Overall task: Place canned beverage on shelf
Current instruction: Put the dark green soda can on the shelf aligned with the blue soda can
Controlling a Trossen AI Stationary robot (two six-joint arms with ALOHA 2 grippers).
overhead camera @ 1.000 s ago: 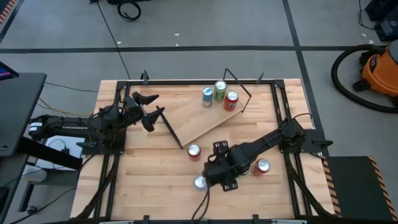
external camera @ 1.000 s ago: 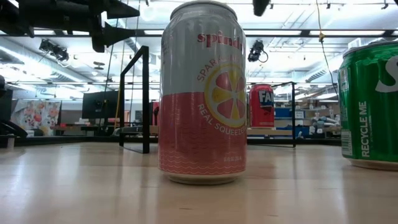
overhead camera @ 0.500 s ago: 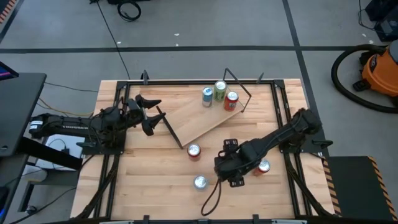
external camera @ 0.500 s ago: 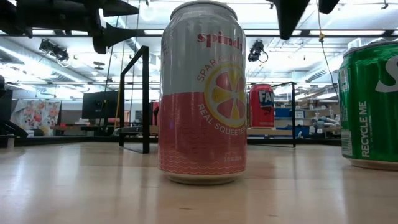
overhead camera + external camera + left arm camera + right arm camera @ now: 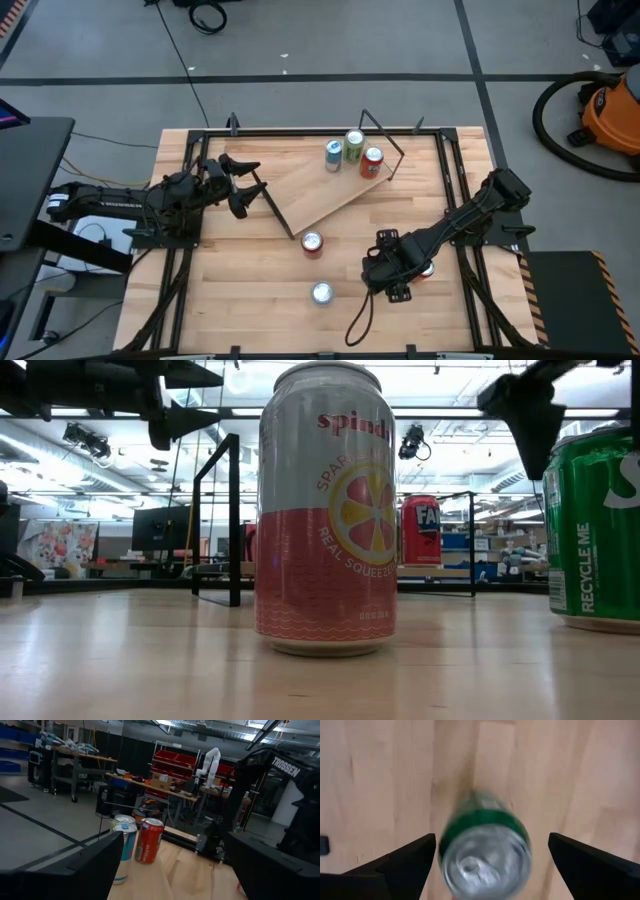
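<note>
The right gripper (image 5: 397, 272) hangs above the green can (image 5: 485, 852), fingers spread wide on both sides of its top and holding nothing, apparently lined up for a top-down grasp. That can stands on the table (image 5: 250, 290), well apart from the shelf (image 5: 320, 185) on its near side. 3 cans (image 5: 351, 152) already stand at the shelf's far end. The grapefruit can (image 5: 326, 510) stands off the shelf too. The left gripper (image 5: 243, 178) waits open beside the shelf's left frame.
</note>
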